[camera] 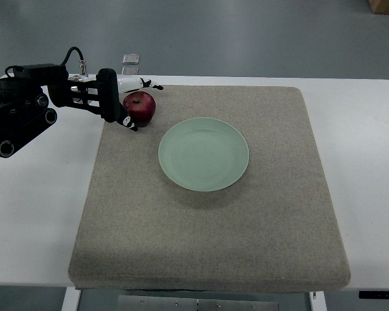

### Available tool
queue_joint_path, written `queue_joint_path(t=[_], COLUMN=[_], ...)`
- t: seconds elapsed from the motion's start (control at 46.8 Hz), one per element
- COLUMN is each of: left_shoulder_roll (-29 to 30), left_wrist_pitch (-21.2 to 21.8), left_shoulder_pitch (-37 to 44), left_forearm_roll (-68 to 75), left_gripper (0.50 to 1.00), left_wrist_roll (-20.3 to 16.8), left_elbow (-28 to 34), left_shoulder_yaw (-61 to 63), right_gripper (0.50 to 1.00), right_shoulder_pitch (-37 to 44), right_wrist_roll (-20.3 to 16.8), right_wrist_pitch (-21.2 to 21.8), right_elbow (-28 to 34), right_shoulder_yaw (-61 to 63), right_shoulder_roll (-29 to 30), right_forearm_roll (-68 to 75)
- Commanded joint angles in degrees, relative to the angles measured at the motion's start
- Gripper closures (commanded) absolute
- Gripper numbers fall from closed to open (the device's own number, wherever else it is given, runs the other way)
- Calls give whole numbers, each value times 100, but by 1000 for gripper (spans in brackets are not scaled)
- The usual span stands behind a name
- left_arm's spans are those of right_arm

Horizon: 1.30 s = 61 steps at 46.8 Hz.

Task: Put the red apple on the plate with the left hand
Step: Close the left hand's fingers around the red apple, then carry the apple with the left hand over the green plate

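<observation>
The left arm (26, 110) comes in from the picture's left edge near the top, a black jointed structure with a cable looping up from it, and reaches across the white counter (39, 214) to the far left corner of a grey-beige fabric mat (214, 246) that covers most of the counter's middle. At the end of the arm the left hand (120, 103) sits against the red apple (141, 107), which rests on the mat close to its far left corner. Dark fingers (128, 122) curve around the apple's left and near side, and a lighter finger with a black tip (146, 84) lies along its far side, but the hand is open around the fruit, not gripping it; from this steep angle it is hard to say whether the fingers touch the apple. The apple is deep red, its stem end facing roughly upward. To the right of it and a little nearer the camera, a pale green plate (203, 153) lies flat on the mat, round and shallow, with nothing in it; the apple is just beside the plate's far left rim but apart from it. Behind the hand, at the counter's far edge, a small clear object (131, 59) stands, too small to make out.
</observation>
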Motion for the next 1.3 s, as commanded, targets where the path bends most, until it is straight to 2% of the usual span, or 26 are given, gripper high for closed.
queue_joint_path(t=[0.0,0.128,0.342,0.385,0.449,0.77,0.834,0.898,0.984,1.07,1.283], left_shoulder_roll=[-1,-1,25,25,34,43,34,43,52,69,175], left_wrist_pitch=[2,2,2,2,2,2,2,2,2,2,-7], left_shoulder_pitch=[-10,-10,-27,-27,-19,-36,-45,-54,-71,-124,-352], left_forearm_roll=[0,9,26,35,96,158,158,167,167,158,96], left_gripper=[508,534,684,686,718,726,801,849,939,1000,1000], left_wrist_roll=[-1,-9,-9,-9,-9,-9,-9,-9,-9,-9,-44], left_elbow=[1,1,1,1,1,10,10,10,10,10,-69], left_shoulder_yaw=[1,1,18,27,36,36,36,36,45,45,18], right_gripper=[536,536,536,536,536,536,536,536,536,536,536], right_shoulder_pitch=[1,1,1,1,1,1,1,1,1,1,1], right_wrist_roll=[0,-9,0,0,0,0,0,-8,0,0,0], right_wrist_pitch=[0,0,0,0,0,0,0,0,0,0,0], right_elbow=[0,0,0,0,0,0,0,0,0,0,0], right_shoulder_yaw=[-1,-1,-1,-1,-1,-1,-1,-1,-1,-1,-1], right_shoulder_roll=[0,0,0,0,0,0,0,0,0,0,0], right_forearm_roll=[0,0,0,0,0,0,0,0,0,0,0])
